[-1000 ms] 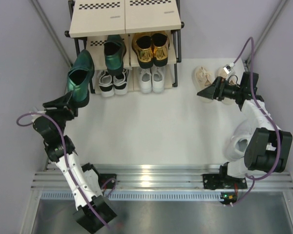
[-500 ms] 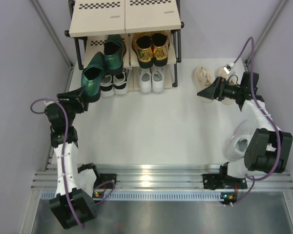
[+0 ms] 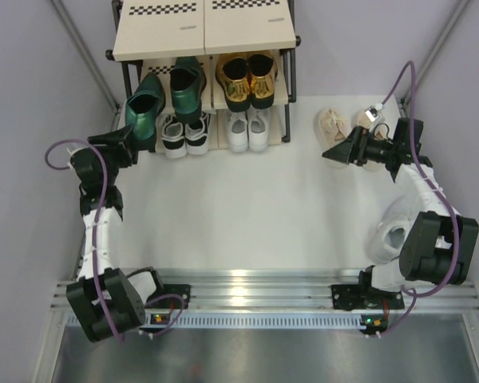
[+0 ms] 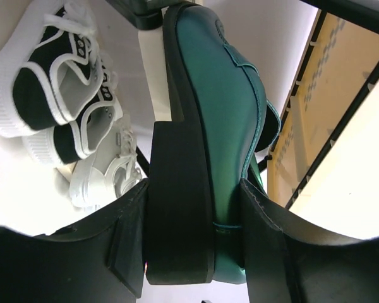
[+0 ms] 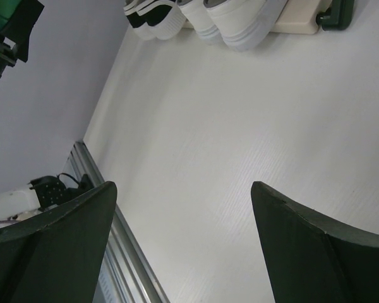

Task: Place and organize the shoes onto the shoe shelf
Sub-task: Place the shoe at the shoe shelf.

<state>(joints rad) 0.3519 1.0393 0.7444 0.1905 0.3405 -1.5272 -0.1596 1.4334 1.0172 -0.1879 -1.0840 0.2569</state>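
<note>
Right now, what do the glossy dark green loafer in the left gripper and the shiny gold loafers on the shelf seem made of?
Glossy dark green loafer: looks like polished leather or synthetic; smooth upper with soft sheen, matte black sole. Shiny gold loafers: metallic-coated leather or faux leather, judging by bright glints.

White tabletop (image 3: 247,199) w/ pale lilac walls (image 3: 32,80) both sides, alu rail (image 3: 247,289) along near edge.
</note>
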